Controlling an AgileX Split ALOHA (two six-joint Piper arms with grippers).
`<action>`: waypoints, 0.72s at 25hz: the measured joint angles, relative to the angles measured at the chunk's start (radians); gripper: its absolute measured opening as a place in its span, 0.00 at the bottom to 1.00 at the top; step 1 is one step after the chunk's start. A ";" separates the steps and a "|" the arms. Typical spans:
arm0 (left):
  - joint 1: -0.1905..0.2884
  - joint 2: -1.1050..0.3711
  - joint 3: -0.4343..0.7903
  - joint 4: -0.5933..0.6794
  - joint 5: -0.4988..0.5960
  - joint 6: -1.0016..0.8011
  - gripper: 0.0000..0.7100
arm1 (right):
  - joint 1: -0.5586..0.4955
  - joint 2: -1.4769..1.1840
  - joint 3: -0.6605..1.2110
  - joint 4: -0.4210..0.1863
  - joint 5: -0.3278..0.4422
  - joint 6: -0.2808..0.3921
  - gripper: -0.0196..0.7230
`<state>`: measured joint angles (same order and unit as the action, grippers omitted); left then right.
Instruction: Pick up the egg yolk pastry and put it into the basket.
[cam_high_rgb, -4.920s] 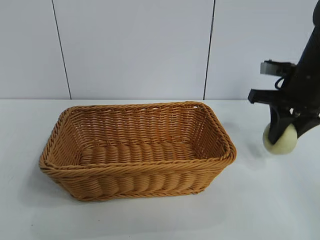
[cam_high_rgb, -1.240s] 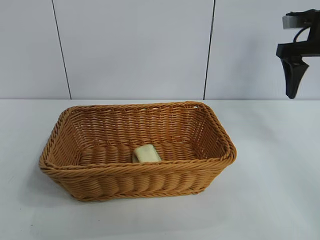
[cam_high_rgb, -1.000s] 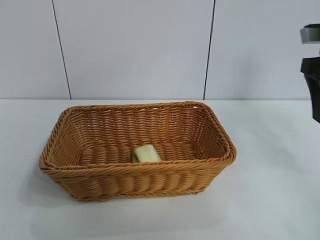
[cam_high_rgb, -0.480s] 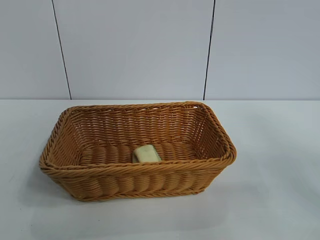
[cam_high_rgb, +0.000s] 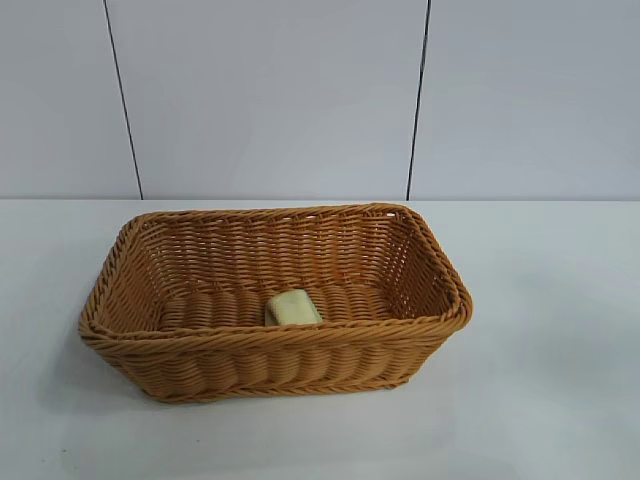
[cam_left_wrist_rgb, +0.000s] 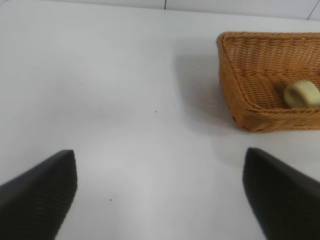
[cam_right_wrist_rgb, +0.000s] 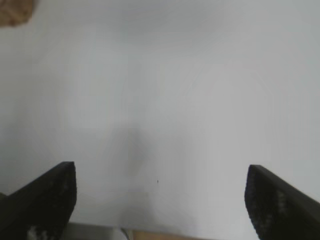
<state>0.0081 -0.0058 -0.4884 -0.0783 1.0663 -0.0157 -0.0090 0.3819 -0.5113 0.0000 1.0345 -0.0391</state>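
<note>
**Pastry in the basket, both my grippers spread over bare table**

Exterior view: neither of my 2 arms shows here. The basket (cam_high_rgb: 275, 300) sits left of the table's middle, its long side facing the camera, all 4 braided rim edges visible. The white table (cam_high_rgb: 540, 330) lies open on every side of it, widest to the right. Behind it the table meets a pale wall (cam_high_rgb: 270, 100) crossed by 2 dark vertical seams. The egg yolk pastry (cam_high_rgb: 294, 307) rests on the basket's woven floor, close to the near wall and a little right of the floor's middle. From here it looks like a small pale yellow-cream block with rounded corners and a matte surface, tiny against the wicker around it.

Left wrist view: my left gripper (cam_left_wrist_rgb: 160, 195) hangs above bare table with its 2 dark fingers (cam_left_wrist_rgb: 42, 192) spread wide and nothing between them. The basket's corner stands well apart from the fingertips, with a stretch of open white surface between, and the braided rim and sloping side are plain to see. Inside, the pastry lies near the basket's wall, showing a rounded dome with a shallow dimple.

Right wrist view: my right gripper (cam_right_wrist_rgb: 160, 197) is also spread, its 2 fingers (cam_right_wrist_rgb: 45, 200) wide apart and holding nothing. Below is plain white table, with its edge showing at the bottom of the picture. A small patch of orange-brown wicker shows at 1 corner of the picture, far from the fingertips.
</note>
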 joint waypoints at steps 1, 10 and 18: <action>0.000 0.000 0.000 0.000 0.000 0.000 0.98 | 0.000 -0.038 0.006 0.000 -0.004 -0.001 0.88; 0.000 0.000 0.000 0.000 0.000 0.000 0.98 | 0.000 -0.337 0.011 0.000 -0.013 -0.003 0.88; 0.000 0.000 0.000 0.000 0.000 0.000 0.98 | 0.000 -0.388 0.011 0.000 -0.013 -0.003 0.88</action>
<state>0.0081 -0.0058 -0.4884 -0.0783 1.0663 -0.0157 -0.0090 -0.0061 -0.5003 0.0000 1.0214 -0.0425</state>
